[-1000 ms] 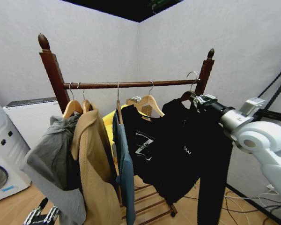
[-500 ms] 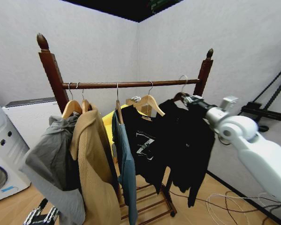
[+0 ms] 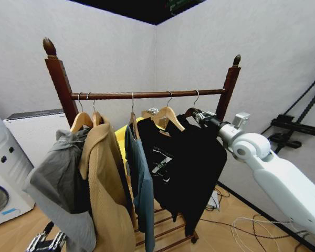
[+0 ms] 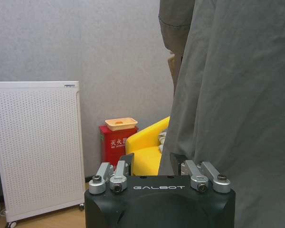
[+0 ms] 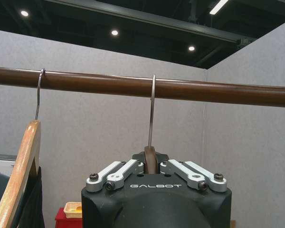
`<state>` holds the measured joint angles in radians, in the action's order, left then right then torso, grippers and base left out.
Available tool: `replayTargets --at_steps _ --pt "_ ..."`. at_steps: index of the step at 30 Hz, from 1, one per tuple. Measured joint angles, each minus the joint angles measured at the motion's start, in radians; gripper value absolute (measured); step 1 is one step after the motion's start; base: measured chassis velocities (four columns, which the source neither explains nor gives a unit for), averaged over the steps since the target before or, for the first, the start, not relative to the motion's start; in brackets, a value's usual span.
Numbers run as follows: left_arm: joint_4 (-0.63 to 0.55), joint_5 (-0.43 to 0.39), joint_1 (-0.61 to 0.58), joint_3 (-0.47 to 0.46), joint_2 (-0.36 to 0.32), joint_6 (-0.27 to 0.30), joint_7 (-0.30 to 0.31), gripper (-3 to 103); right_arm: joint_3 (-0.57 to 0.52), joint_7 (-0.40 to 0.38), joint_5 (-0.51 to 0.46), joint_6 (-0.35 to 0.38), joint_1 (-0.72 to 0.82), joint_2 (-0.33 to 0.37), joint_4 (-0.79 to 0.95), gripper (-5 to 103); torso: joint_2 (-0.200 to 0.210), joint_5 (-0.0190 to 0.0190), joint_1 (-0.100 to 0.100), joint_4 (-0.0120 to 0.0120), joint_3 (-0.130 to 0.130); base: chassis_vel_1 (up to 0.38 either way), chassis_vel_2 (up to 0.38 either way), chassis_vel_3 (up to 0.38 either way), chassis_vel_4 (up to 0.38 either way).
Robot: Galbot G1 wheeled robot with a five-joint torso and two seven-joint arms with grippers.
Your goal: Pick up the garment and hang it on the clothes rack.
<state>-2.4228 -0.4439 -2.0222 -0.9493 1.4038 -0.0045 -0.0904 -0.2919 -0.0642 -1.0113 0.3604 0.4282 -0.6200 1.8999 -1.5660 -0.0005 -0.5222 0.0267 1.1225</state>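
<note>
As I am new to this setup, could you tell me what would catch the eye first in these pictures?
The right gripper is shut on the hanger of the garment, its hook over the rod of the clothes rack near the right post. Left of it hang a graphic shirt and a tan coat. The left gripper is parked low beside a grey garment.

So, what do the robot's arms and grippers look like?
The right arm is smooth, rounded white plastic, with a grey wrist block. Both the right gripper and the left gripper have a black body lettered GALBOT, silver bolted links and black jaws.
</note>
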Motion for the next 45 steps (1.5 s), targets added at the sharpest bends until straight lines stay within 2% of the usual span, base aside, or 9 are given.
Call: replayTargets --at_steps 14,21,25,26,28,31,34,41,45 --pt "0.000 0.000 0.000 0.000 0.000 0.000 0.000 46 -0.191 -0.102 0.008 -0.053 0.172 0.030 0.181 52 0.000 0.0004 0.000 0.0003 0.000 0.000 0.000 0.000 0.000" --pt "0.000 0.000 0.000 0.000 0.000 0.000 0.000 46 -0.542 -0.134 0.098 -0.173 0.579 -0.016 0.332 80 0.000 0.0005 0.000 0.0003 0.000 0.000 0.000 0.000 0.000" --pt "0.000 0.000 0.000 0.000 0.000 0.000 -0.001 46 -0.782 -0.069 0.284 -0.370 0.994 -0.210 0.349 95 0.000 0.0014 0.000 0.0009 0.000 0.000 0.000 0.000 0.000" --pt "0.000 0.000 0.000 0.000 0.000 0.000 -0.001 46 -0.782 -0.069 0.284 -0.370 0.994 -0.210 0.349 95 0.000 0.0014 0.000 0.0009 0.000 0.000 0.000 0.000 0.000" --pt "0.000 0.000 0.000 0.000 0.000 0.000 0.001 46 -0.846 -0.041 0.405 -0.515 1.195 -0.335 0.329 100 0.000 0.0001 0.000 0.0007 0.000 0.000 0.000 0.000 0.000" --pt "0.000 0.000 0.000 0.000 0.000 0.000 0.000 46 -0.848 -0.041 0.504 -0.623 1.304 -0.443 0.295 100 0.000 0.0002 0.000 0.0001 0.000 0.000 0.000 0.000 0.000" --pt "0.000 0.000 0.000 0.000 0.000 0.000 0.000 46 -0.768 -0.133 0.657 -0.785 1.454 -0.672 0.244 100 0.000 0.0010 0.000 0.0013 0.000 0.000 0.000 0.000 0.000" --pt "0.000 0.000 0.000 0.000 0.000 0.000 0.000 46 -0.664 -0.227 0.742 -0.852 1.602 -0.817 0.332 100 0.000 0.0000 0.000 0.0003 0.000 0.000 0.000 0.000 0.000" --pt "0.000 0.000 0.000 0.000 0.000 0.000 0.000 46 -0.623 -0.255 0.699 -0.757 1.619 -0.828 0.448 100 0.000 0.0002 0.000 0.0001 0.000 0.000 0.000 0.000 0.000"
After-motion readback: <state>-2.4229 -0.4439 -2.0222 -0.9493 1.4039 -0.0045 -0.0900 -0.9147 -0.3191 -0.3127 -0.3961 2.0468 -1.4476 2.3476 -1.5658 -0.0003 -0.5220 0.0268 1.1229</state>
